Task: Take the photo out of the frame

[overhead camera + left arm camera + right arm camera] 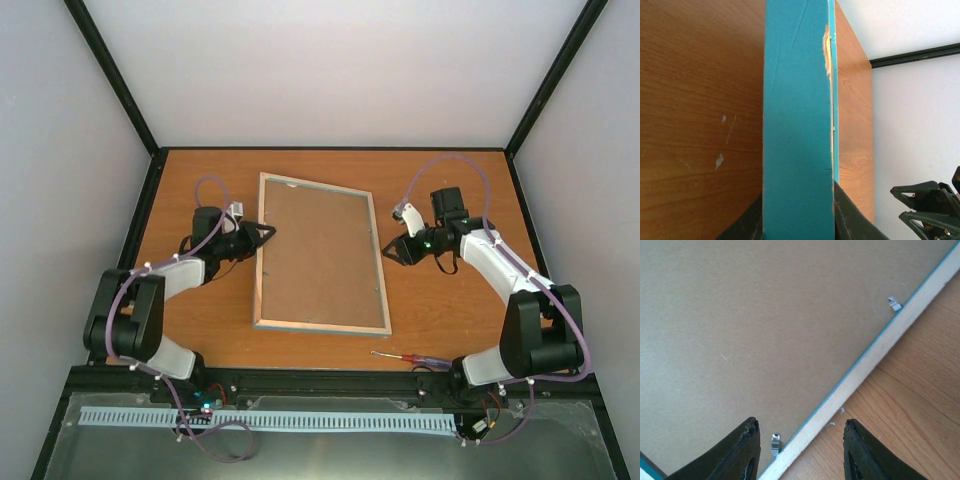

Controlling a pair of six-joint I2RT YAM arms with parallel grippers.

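Observation:
The frame (320, 255) is tilted back up in the middle of the table, its left edge raised, pale wood rim (875, 357) around a brown backing board (765, 330). The photo is hidden under the board. My left gripper (262, 234) is shut on the frame's left edge; in the left wrist view its two fingers press both sides of the turquoise edge (797, 140). My right gripper (390, 248) is open and empty at the frame's right edge, its fingers (747, 450) hovering short of the rim and a small metal tab (775, 442). A second tab (894, 303) sits farther along the rim.
A red-handled screwdriver (410, 357) lies near the table's front edge, in front of the frame's near right corner. Black posts and grey walls enclose the wooden table (440, 320).

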